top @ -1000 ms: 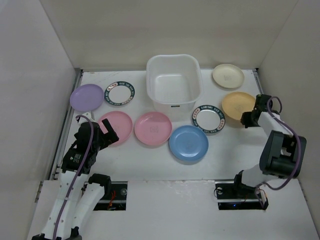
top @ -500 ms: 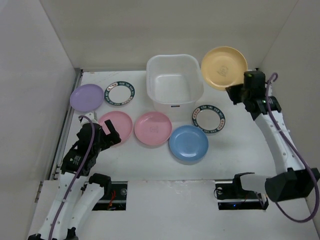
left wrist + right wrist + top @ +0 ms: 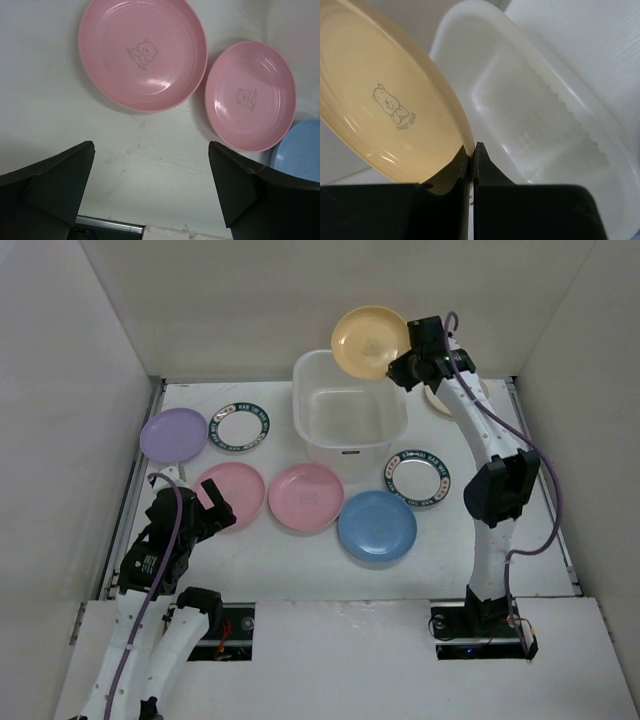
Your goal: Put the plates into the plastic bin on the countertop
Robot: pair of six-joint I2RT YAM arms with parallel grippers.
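worktop [image 3: 270, 550]: white, walled on 3 sides.
bin [image 3: 320, 455]: far-centre of worktop, 0 plates inside.
orange plate [image 3: 370, 340]: tilted, in the air over bin's far-right corner.
right gripper [image 3: 400, 366]: clamped on orange plate's rim.
left gripper [image 3: 218, 510]: fingers apart, near-left corner, just short of a pink plate [image 3: 232, 493].
step: likely best to centre over bin, level, lower past the rim, release near the floor.
count: 1 bin; 8 plates, namely 2 pink plates [image 3: 306, 497], 2 patterned [image 3: 240, 427] [image 3: 417, 477], 1 blue [image 3: 377, 526], 1 lilac [image 3: 173, 433], 1 cream [image 3: 433, 393] partly hidden, 1 orange; 2 grippers.
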